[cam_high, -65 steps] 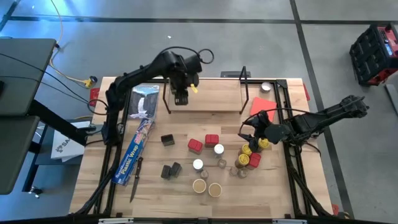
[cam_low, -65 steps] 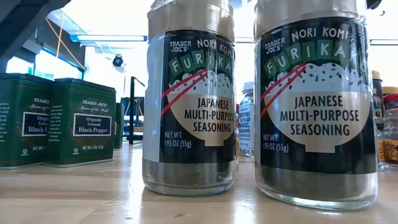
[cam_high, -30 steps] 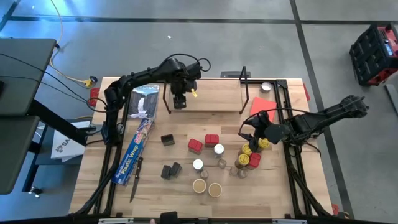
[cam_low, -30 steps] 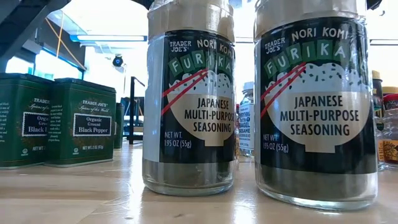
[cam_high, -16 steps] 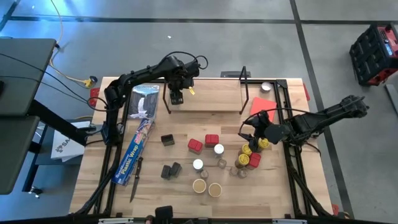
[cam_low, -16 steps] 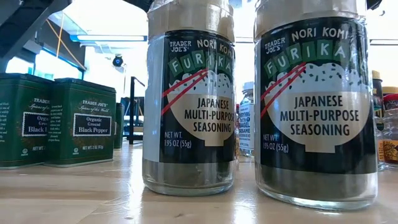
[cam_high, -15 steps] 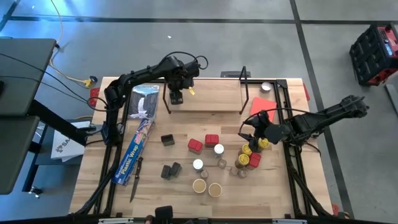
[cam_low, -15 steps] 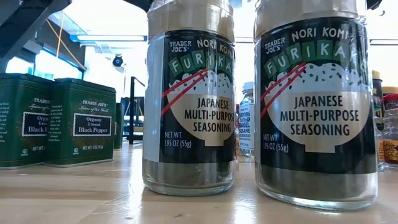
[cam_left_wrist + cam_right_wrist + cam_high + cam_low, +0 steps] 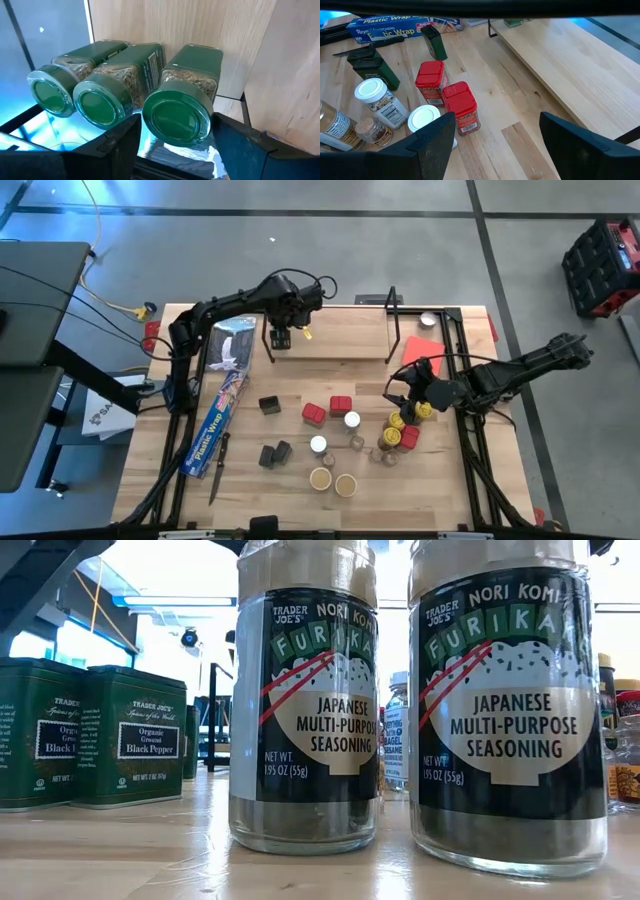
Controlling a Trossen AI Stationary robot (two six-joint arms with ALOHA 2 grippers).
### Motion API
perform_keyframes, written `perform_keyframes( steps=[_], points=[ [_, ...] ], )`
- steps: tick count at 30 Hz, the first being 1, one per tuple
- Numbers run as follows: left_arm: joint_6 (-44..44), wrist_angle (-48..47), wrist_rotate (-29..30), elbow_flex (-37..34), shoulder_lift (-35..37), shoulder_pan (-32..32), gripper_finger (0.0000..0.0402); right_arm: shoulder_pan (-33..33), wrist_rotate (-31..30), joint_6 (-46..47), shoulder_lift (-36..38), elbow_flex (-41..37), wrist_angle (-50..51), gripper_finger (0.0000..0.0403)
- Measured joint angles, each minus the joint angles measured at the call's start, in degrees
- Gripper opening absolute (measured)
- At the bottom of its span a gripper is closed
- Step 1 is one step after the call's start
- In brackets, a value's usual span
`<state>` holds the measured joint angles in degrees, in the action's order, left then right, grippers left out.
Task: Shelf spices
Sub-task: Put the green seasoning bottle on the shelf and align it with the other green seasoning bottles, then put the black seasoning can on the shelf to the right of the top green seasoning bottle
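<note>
Hovering with open left gripper [image 9: 175, 145] over three green-lidded jars [image 9: 182, 95] at the shelf [image 9: 340, 330] end; waiting with open right gripper [image 9: 492, 135] near red tins [image 9: 461, 106].

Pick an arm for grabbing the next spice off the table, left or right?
Right, probably. The right hand hangs open beside the yellow-lidded jars, with the red tins just ahead. The left hand is at the shelf, by three green-lidded jars.

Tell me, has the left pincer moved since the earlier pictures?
Yes. In the high view the left pincer has drawn back along the shelf board, toward its far left end beside the plastic wrap box. The right pincer waits over the yellow-lidded jars.
</note>
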<state>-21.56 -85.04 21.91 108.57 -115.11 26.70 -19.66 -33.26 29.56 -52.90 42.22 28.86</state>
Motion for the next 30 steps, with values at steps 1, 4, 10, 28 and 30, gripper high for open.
perform_keyframes(
  steps=[1,4,10,28,30],
  points=[
    [0.3,-0.2,0.4,0.0,0.0,-0.3,0.0236,0.0,0.0,0.0,0.0,0.0,0.0,0.0284],
    [1.3,-0.9,0.5,0.0,0.0,-0.9,0.0236,0.0,0.0,0.0,0.0,0.0,0.0,0.0284],
    [1.5,-2.4,1.7,0.0,0.0,-1.9,0.0236,0.0,0.0,0.0,0.0,0.0,0.0,0.0284],
    [22.9,-1.9,4.4,0.1,15.2,-9.3,0.0236,0.0,0.0,0.0,0.0,0.0,0.0,0.0284],
    [28.9,-1.8,5.0,0.1,17.5,-13.9,0.0236,0.0,0.0,0.2,0.0,0.0,0.0,0.0284]
  ],
)
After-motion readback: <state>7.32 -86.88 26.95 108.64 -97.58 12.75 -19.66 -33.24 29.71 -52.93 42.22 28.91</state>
